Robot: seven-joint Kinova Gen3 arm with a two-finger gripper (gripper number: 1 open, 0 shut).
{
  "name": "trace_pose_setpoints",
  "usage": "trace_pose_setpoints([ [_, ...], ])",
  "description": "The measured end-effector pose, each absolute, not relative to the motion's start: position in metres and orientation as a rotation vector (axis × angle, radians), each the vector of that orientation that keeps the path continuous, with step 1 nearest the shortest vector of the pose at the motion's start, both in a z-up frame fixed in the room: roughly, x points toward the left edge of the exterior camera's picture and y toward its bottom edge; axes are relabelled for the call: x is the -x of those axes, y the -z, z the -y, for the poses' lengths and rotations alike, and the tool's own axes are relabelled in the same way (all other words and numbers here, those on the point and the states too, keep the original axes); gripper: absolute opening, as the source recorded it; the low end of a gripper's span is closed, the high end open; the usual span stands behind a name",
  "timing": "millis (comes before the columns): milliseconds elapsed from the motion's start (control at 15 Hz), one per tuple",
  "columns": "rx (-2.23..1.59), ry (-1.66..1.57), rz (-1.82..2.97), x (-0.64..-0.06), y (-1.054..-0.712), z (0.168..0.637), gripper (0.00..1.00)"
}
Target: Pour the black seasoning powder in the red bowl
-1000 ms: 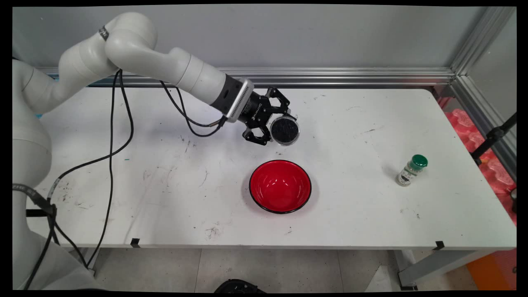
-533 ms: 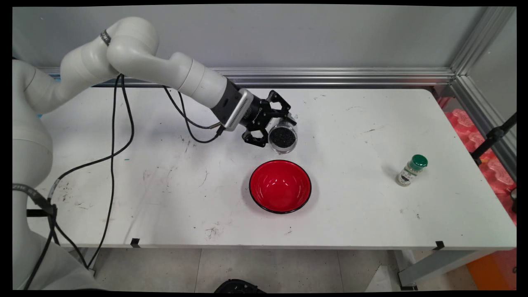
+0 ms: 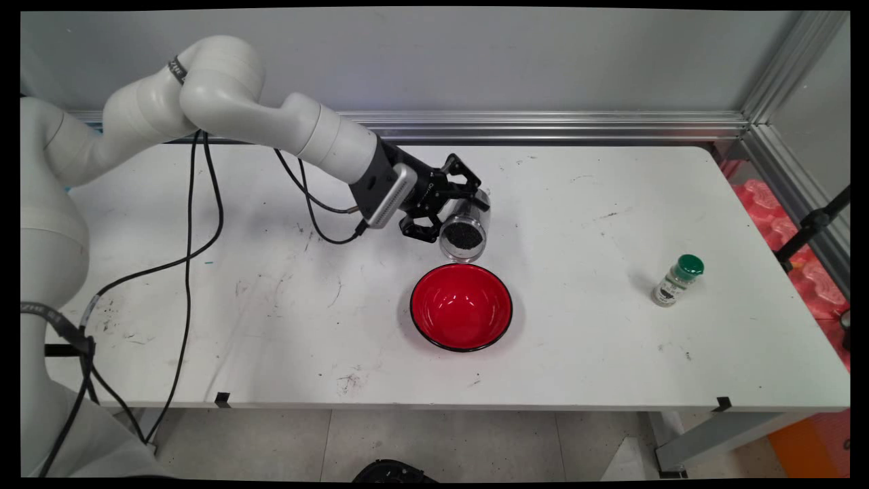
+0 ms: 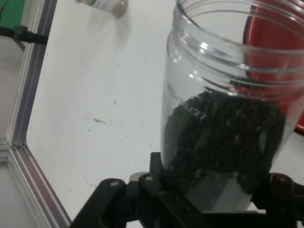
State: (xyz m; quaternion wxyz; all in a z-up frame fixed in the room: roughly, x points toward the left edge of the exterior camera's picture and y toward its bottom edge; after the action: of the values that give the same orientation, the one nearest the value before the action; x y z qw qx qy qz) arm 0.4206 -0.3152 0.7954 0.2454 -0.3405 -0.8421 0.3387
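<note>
Over the middle of the white table (image 3: 611, 204), toward the back, the arm reaches in from the upper left with its forearm sloping down to the right. The gripper (image 3: 456, 207) is clamped on a clear jar (image 3: 466, 229) with black grains inside, and the jar is tipped so its open mouth faces toward the camera. It hangs just behind the far rim of the red bowl (image 3: 461, 307), clear of it as far as I can tell. The bowl looks to have nothing in it. Way off to the right stands a small bottle with a green cap (image 3: 677, 280), near the right edge, with bare tabletop between it and the bowl. Black cables (image 3: 187, 251) droop from the arm over the left side.

From the hand camera, the jar (image 4: 223, 118) fills most of the picture, with the grains piled at the gripper end and the threaded neck clear. The gripper (image 4: 209, 199) has fingers on either side of its base. Red from the bowl (image 4: 280, 42) shows through the neck. The table's metal edge rail (image 4: 23, 142) runs down the left, and the small bottle (image 4: 107, 4) peeks in at the top, cap out of view.
</note>
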Motion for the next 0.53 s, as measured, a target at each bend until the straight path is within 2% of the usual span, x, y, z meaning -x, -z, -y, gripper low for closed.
trace_pose_setpoints([
  [533,1.087,-1.006,2.275,-0.4104,-0.7917,0.3104,0.0],
])
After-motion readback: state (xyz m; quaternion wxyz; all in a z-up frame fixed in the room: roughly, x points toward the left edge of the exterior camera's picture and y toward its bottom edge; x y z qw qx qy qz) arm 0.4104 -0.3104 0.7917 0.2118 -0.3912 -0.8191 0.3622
